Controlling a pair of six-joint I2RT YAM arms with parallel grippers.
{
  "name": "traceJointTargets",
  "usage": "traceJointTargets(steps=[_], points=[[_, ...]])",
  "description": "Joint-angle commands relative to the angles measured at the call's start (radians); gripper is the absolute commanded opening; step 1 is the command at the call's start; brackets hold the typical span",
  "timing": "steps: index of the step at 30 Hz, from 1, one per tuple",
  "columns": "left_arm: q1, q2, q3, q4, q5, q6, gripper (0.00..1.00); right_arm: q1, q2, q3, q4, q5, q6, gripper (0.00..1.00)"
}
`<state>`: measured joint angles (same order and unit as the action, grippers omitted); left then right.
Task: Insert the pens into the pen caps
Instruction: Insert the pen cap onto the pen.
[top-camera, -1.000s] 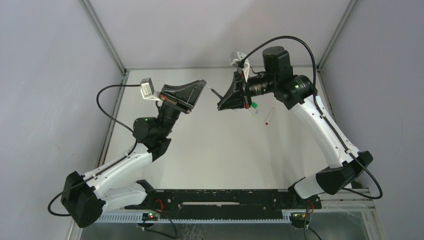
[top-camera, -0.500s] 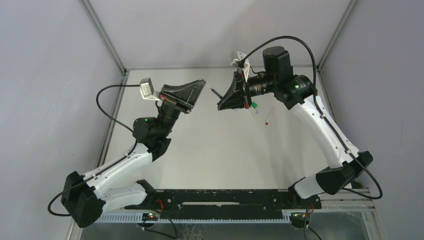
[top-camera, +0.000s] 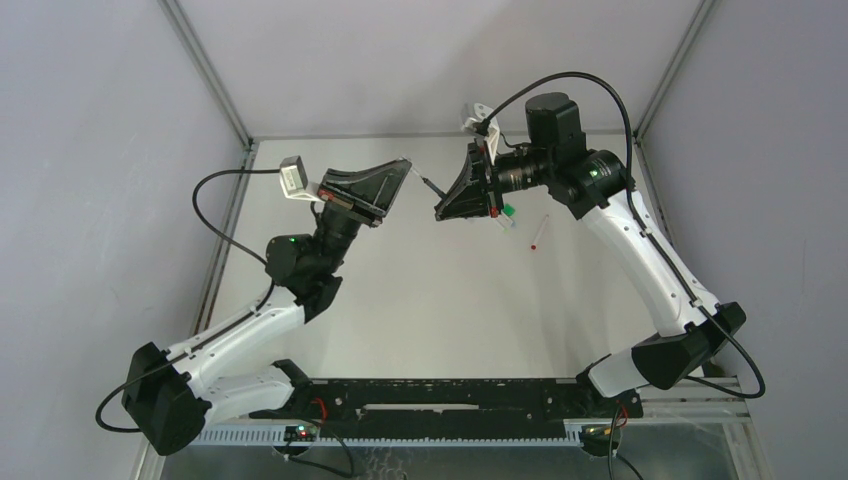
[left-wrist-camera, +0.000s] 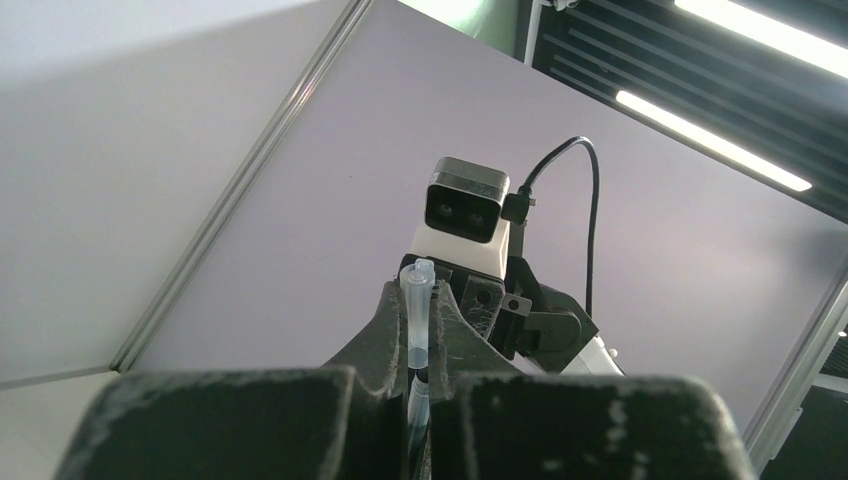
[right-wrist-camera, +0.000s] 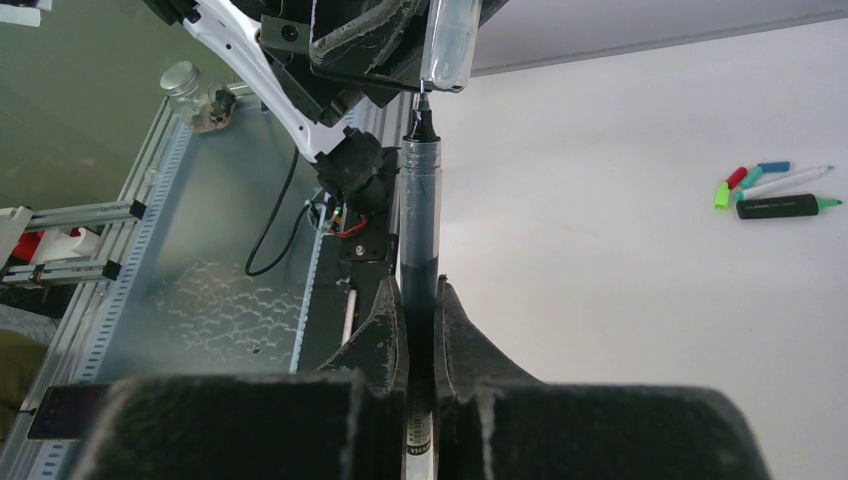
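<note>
My right gripper (right-wrist-camera: 416, 280) is shut on a thin dark pen (right-wrist-camera: 420, 215) that sticks out well past its fingers. The pen's tip meets the open mouth of a clear pen cap (right-wrist-camera: 447, 40). That cap (left-wrist-camera: 417, 320) is pinched upright in my left gripper (left-wrist-camera: 416, 284), which is shut on it. From above, the left gripper (top-camera: 405, 165) and right gripper (top-camera: 441, 208) face each other above the far middle of the table, with the pen (top-camera: 430, 186) bridging them. Loose coloured caps (right-wrist-camera: 742, 180), a white pen (right-wrist-camera: 800, 178) and a black marker (right-wrist-camera: 785, 206) lie together on the table.
A thin pen with a red end (top-camera: 540, 232) lies on the white table (top-camera: 420, 300) right of the right gripper. A green piece (top-camera: 508, 210) shows just under that gripper. Grey walls enclose the table on three sides.
</note>
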<state>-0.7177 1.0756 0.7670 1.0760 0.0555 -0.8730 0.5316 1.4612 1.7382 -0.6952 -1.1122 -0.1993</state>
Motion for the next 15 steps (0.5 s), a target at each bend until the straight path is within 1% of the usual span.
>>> traceJointTargets(steps=[1, 15], points=[[-0.009, -0.011, 0.038, 0.071, 0.006, -0.012, 0.00, 0.001, -0.009, 0.007, 0.001, 0.010, -0.001, 0.00], [-0.009, -0.005, 0.038, 0.085, 0.013, -0.016, 0.00, -0.001, -0.011, 0.009, -0.001, 0.014, 0.007, 0.00]])
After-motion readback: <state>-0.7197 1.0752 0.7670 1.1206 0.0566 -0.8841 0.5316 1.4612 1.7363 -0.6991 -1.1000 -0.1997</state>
